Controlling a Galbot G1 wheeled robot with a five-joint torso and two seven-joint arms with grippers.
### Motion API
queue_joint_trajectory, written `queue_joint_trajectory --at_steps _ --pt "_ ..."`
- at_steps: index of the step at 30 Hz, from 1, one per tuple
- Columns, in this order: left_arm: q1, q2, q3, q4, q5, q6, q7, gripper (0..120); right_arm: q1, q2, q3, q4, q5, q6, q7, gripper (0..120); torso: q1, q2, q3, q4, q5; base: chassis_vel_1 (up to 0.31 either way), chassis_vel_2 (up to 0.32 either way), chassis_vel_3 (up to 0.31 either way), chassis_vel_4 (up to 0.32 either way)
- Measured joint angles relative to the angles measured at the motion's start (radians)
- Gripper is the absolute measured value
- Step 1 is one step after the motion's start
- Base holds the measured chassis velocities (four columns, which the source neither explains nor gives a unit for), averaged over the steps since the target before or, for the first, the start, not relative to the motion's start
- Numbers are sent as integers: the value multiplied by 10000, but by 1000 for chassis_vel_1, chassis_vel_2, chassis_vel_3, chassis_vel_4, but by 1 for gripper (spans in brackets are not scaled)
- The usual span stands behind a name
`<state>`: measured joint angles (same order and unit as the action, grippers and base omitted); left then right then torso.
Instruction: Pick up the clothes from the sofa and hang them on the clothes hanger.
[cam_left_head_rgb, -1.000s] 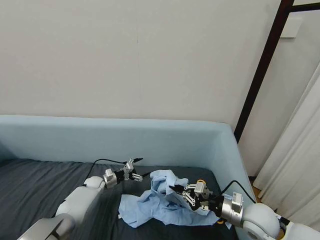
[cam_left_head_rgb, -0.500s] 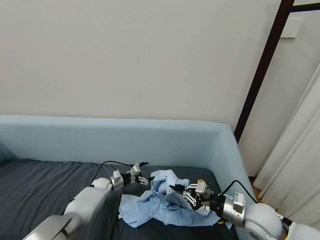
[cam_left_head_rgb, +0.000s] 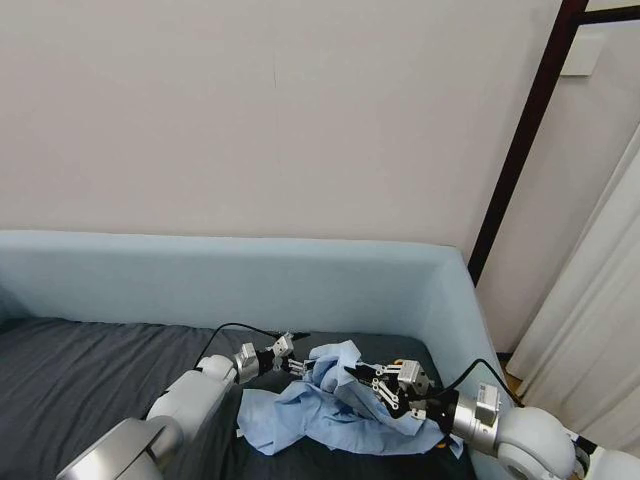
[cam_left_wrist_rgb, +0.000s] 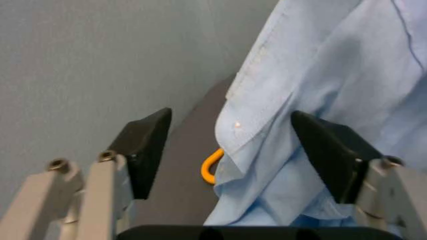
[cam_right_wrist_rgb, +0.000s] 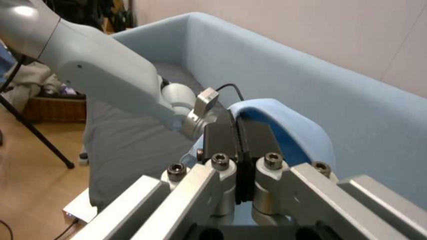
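Pale-blue cotton shirt (cam_left_head_rgb: 320, 420) lies crumpled on the dark grey seat of the light-blue upholstered sofa (cam_left_head_rgb: 150, 280), near its right-hand corner. My worry is the grip. My right fingers (cam_right_wrist_rgb: 220, 140) are pressed together at a raised fold, and I judge they pinch only a thin layer, so the cloth could slide out under its own weight once lifted. A small orange curved piece (cam_left_wrist_rgb: 211, 168) peeks from under the shirt's edge; I cannot tell what it is, but it could snag or be dragged along. My left fingers (cam_left_wrist_rgb: 148, 145) are spread wide and hold nothing, with the buttoned edge of the shirt between them. If they close too low they may catch the seat cover, and too shallow a bite would take only the hem.
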<state>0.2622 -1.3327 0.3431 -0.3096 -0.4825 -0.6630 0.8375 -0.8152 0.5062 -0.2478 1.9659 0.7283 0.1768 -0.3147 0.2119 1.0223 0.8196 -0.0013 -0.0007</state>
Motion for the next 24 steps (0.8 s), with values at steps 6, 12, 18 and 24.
queue_joint_trajectory --at_steps 6,12,18,24 --pt "-63 -391 -123 467 10 15 13 45 12 -60 29 142 103 0 44 0 0 0 -1 -2 0 0 0 0 0" --pt "-89 -482 -161 627 11 25 -57 26 -138 -149 165 200 139 1 47 0 0 0 0 -3 0 0 0 0 0" --pt "-72 -453 -174 686 5 56 -182 3 -389 -168 344 321 163 3 47 0 0 0 0 1 -1 0 0 0 0" --pt "1 -401 -214 522 -95 53 -256 0 -777 -232 689 391 142 3 44 0 0 0 0 -3 -1 0 0 0 0"
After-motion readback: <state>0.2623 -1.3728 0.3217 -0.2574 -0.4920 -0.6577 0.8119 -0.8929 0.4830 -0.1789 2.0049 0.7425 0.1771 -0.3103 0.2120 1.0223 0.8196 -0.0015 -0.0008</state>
